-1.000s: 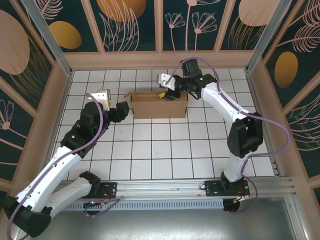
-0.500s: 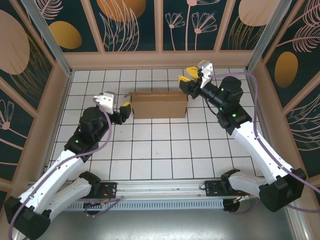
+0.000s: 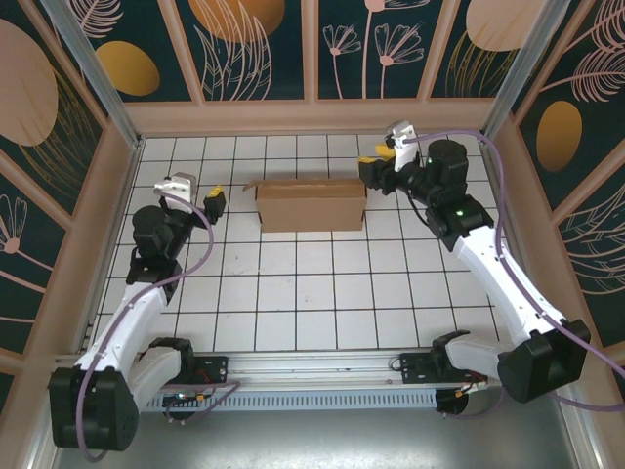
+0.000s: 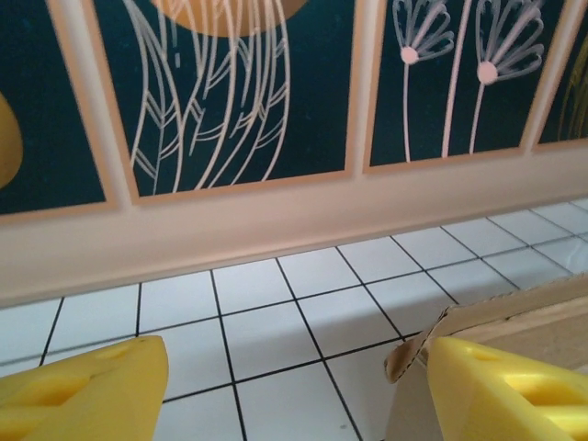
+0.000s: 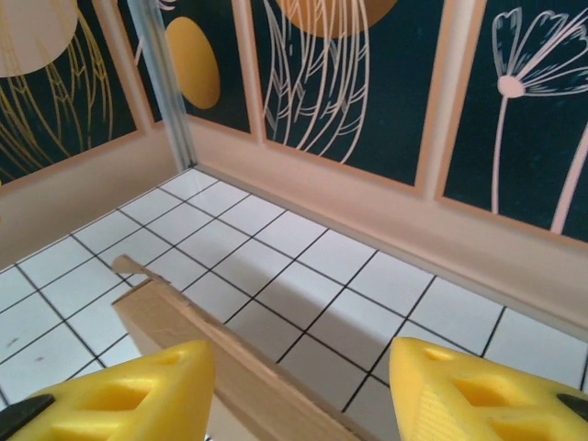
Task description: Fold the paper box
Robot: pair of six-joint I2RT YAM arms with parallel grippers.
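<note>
White-tiled bench [image 3: 293, 293], dark grid, teal flower-print walls round it. Plain brown cardboard paper box [image 3: 311, 207] lies mid-far on bench, long side across, looks formed into rectangular shape. Off its left end, apart: left pincer [image 3: 213, 200], jaws wide, nothing between; prob. lined up w/ end flap. Just beside far right corner: right pincer [image 3: 376, 168], jaws apart, empty, cardboard edge seen in gap in right wrist view. Flanking both ends, my guess for steadying/closing.
</note>
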